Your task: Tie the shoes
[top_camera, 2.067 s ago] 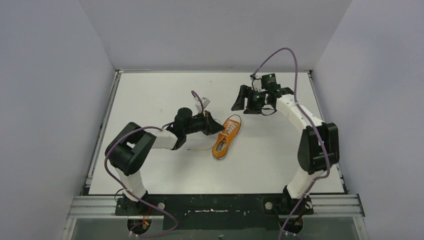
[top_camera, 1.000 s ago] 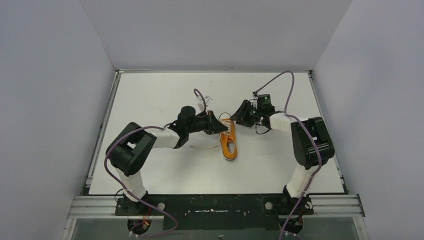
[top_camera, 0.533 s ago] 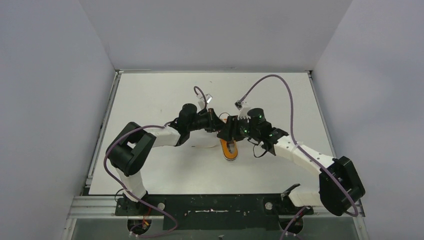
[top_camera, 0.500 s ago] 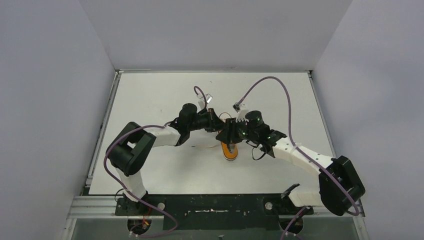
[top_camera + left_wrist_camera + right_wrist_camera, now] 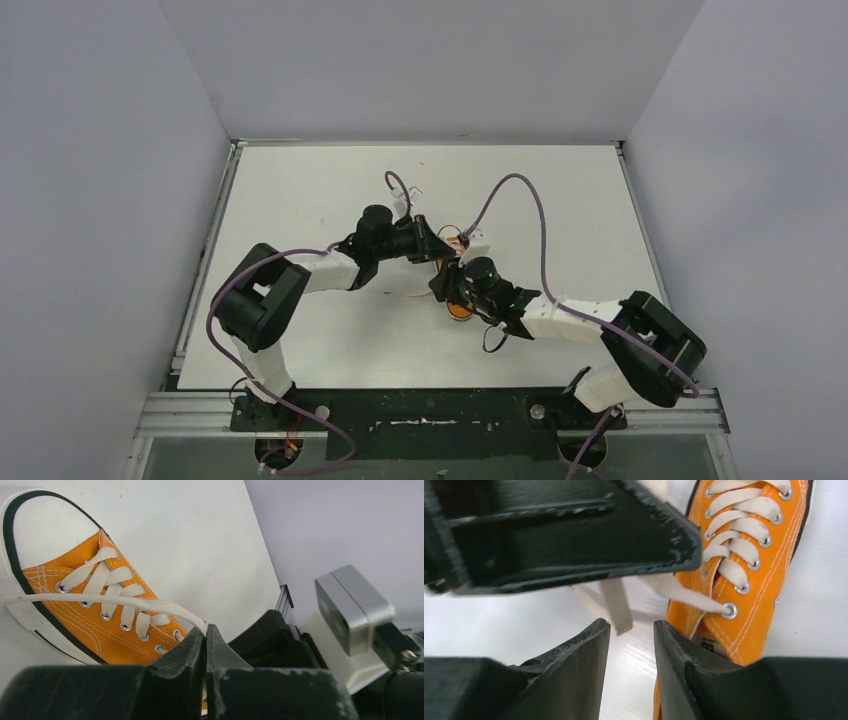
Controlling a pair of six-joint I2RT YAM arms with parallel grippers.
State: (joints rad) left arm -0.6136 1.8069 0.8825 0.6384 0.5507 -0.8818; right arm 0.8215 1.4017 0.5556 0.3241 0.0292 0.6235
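The orange sneaker (image 5: 459,308) lies mid-table, mostly hidden under both grippers in the top view. In the left wrist view the shoe (image 5: 95,615) shows its white toe cap and white laces. My left gripper (image 5: 205,628) is shut on a white lace (image 5: 100,601) that curves loosely across the shoe. In the right wrist view the shoe (image 5: 749,580) is at the right. My right gripper (image 5: 631,625) is open, with a loose lace end (image 5: 616,605) hanging just above the gap between its fingers. The left gripper's black body (image 5: 564,530) fills the upper left of that view.
The white table (image 5: 330,190) is bounded by grey walls and a metal rail (image 5: 200,270) on the left. Purple cables (image 5: 520,200) loop above the arms. The right arm's camera housing (image 5: 350,610) sits close to the left gripper.
My right arm has moved down toward the shoe's near end, close to my left gripper. The shoe has turned to point away from the arms. My left gripper stayed by the laces.
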